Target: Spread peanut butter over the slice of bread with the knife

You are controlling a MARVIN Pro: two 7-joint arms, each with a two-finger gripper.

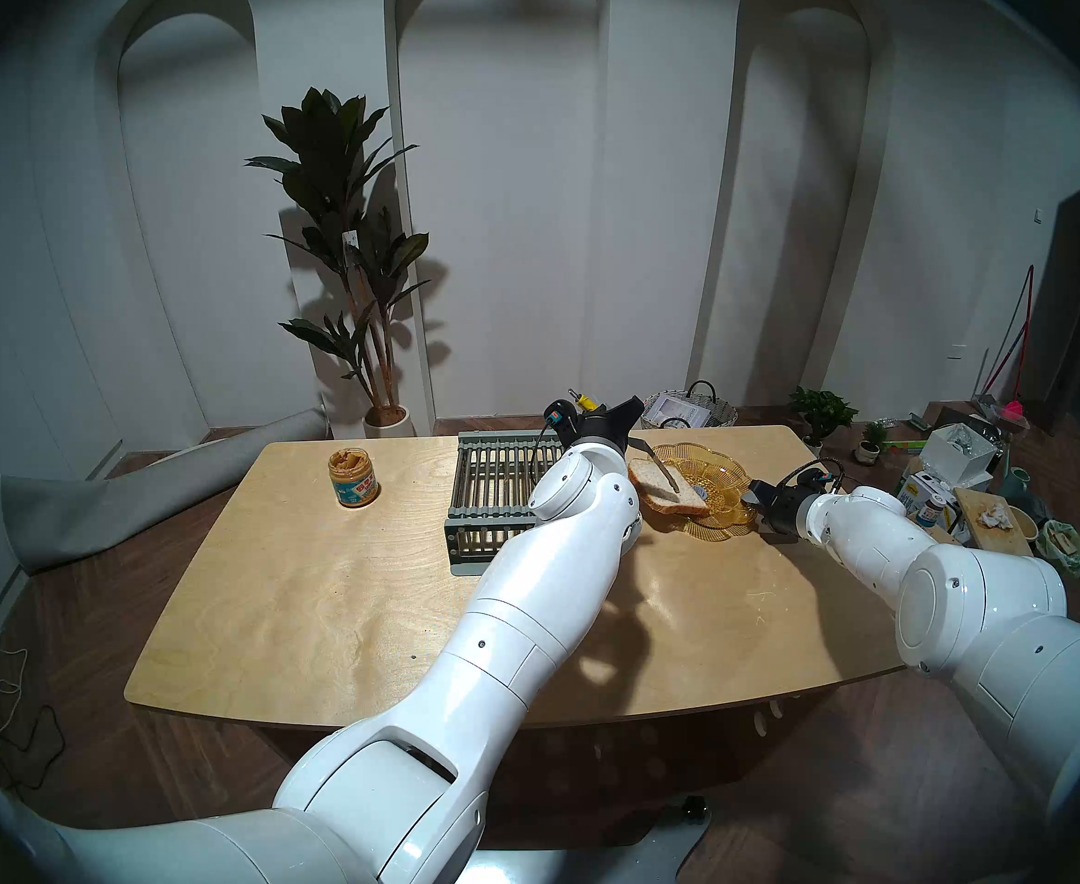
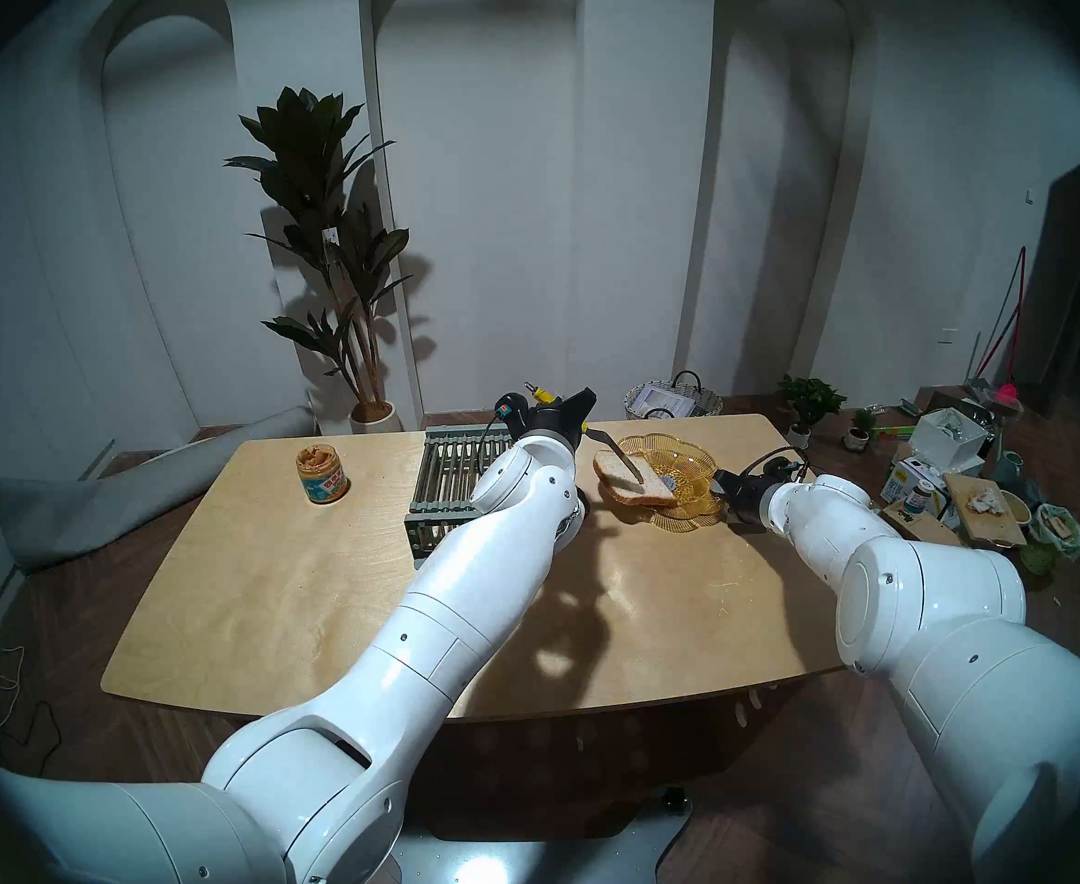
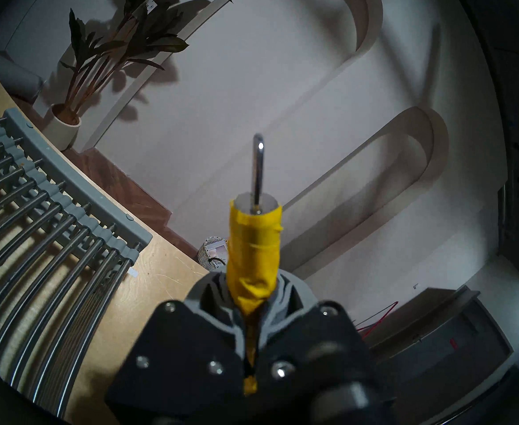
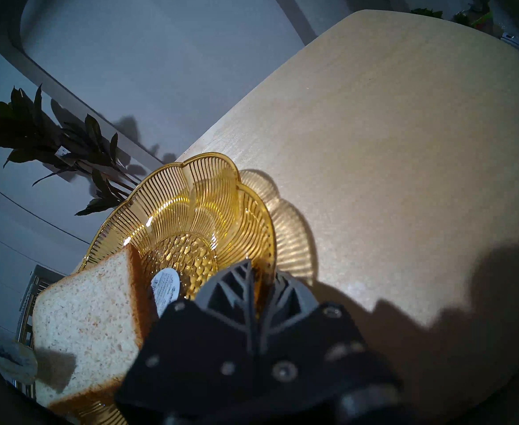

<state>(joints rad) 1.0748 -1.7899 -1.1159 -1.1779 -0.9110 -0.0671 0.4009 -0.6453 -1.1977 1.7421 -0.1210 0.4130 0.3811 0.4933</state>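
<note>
My left gripper (image 1: 610,422) (image 3: 252,295) is shut on the yellow handle of the knife (image 1: 658,468) (image 3: 253,246). Its dark blade slopes down to the right, with the tip resting on the slice of bread (image 1: 665,490) (image 2: 630,481) (image 4: 89,308). The pale slice leans tilted on the left rim of the amber glass dish (image 1: 719,481) (image 4: 190,206). My right gripper (image 1: 753,495) (image 4: 259,277) is shut on the dish's right rim. The open jar of peanut butter (image 1: 352,477) (image 2: 320,474) stands far to the left on the table. The blade is hidden in the left wrist view.
A grey slatted rack (image 1: 499,481) (image 3: 52,215) lies just left of the dish, partly under my left arm. A wicker basket (image 1: 690,411) sits behind the table's far edge. Boxes and pots (image 1: 958,481) crowd the floor at the right. A tall plant (image 1: 358,257) stands at the wall.
</note>
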